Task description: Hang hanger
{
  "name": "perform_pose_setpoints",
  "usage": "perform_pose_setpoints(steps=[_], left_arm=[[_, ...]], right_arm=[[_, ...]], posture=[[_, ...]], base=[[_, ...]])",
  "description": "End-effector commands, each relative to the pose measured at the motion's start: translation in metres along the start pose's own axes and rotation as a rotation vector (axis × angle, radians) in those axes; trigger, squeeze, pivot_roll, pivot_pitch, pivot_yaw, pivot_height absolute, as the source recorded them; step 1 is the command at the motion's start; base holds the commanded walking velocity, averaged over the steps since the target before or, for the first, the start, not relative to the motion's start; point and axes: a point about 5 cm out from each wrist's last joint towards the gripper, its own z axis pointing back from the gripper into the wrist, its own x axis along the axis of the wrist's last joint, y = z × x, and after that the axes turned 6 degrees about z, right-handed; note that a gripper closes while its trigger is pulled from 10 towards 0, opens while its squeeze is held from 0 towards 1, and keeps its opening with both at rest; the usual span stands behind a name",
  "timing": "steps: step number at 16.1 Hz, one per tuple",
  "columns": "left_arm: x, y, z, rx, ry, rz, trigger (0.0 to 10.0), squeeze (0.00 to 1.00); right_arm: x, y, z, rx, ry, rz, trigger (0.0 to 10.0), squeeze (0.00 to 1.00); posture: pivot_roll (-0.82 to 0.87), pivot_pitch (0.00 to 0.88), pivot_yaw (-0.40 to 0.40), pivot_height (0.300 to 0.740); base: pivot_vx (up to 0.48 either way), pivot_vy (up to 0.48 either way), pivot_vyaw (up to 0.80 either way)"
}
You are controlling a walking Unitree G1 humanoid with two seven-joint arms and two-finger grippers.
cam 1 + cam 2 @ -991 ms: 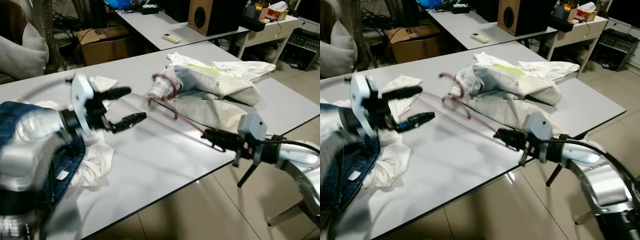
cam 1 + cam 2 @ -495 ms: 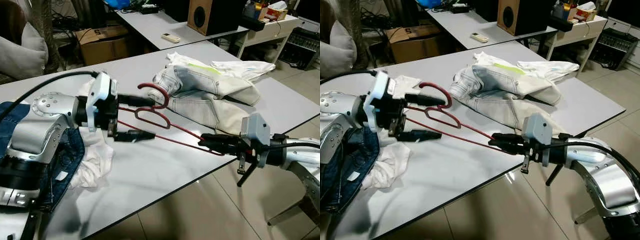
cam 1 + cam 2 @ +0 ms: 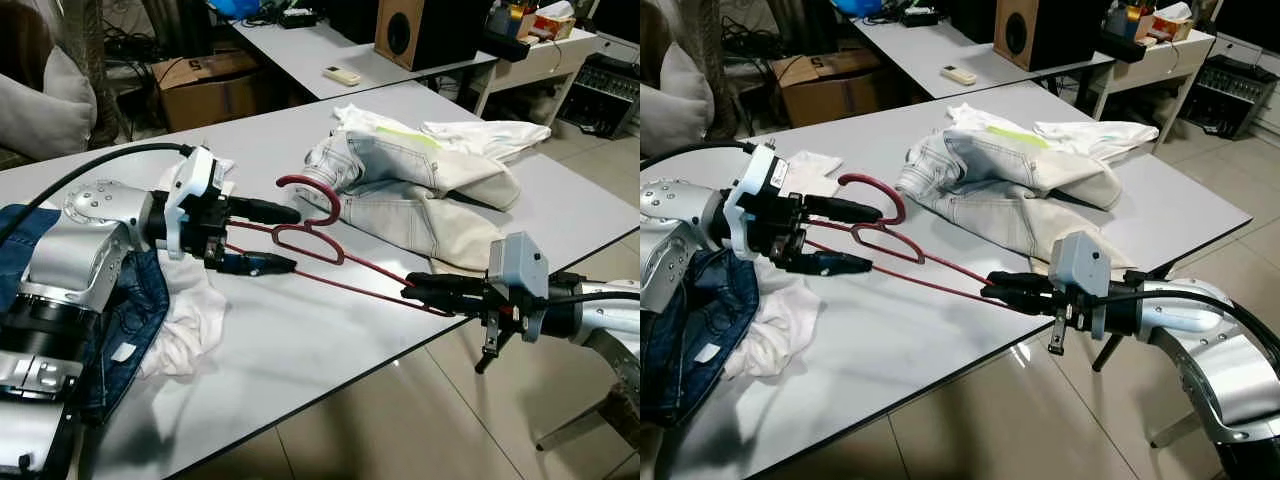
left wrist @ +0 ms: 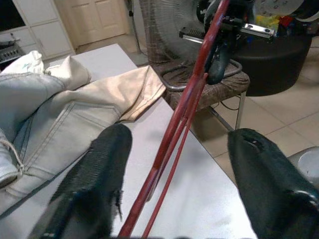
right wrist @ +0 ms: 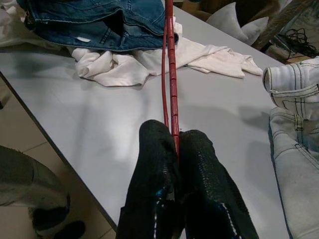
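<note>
Now my right gripper (image 3: 420,292) pinches one end of the red hanger (image 3: 330,262) near the table (image 3: 330,340) edge. My left gripper (image 3: 282,238) is spread wide around its other end, beside the jeans (image 3: 400,195).

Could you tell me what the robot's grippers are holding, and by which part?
The right gripper is shut on one end of the red wire hanger. The left gripper is open, its fingers straddling the hanger's other end near the hook.

White table (image 3: 330,320), pale jeans (image 3: 420,190), white cloth (image 3: 190,330)
</note>
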Motion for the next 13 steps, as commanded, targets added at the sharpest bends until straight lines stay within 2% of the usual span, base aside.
perform_pose_setpoints(steps=[1,8,13], left_arm=[[0.007,0.003,0.005,0.008,0.021,-0.037,0.0,0.00],[0.001,0.011,0.013,0.030,0.063,-0.054,0.0,0.00],[0.003,0.017,0.011,0.040,0.068,-0.090,0.0,0.00]], right_arm=[[0.004,-0.002,0.003,-0.001,-0.001,0.016,0.0,0.00],[0.005,-0.004,0.002,-0.004,-0.005,0.017,0.0,0.00],[0.006,-0.004,0.003,-0.007,-0.001,0.022,0.0,0.00]], posture=[[-0.17,0.000,0.044,0.740],[-0.18,0.000,0.040,0.740],[-0.18,0.000,0.048,0.740]], base=[[0.000,0.000,0.00],[0.000,0.000,0.00],[0.000,0.000,0.00]])
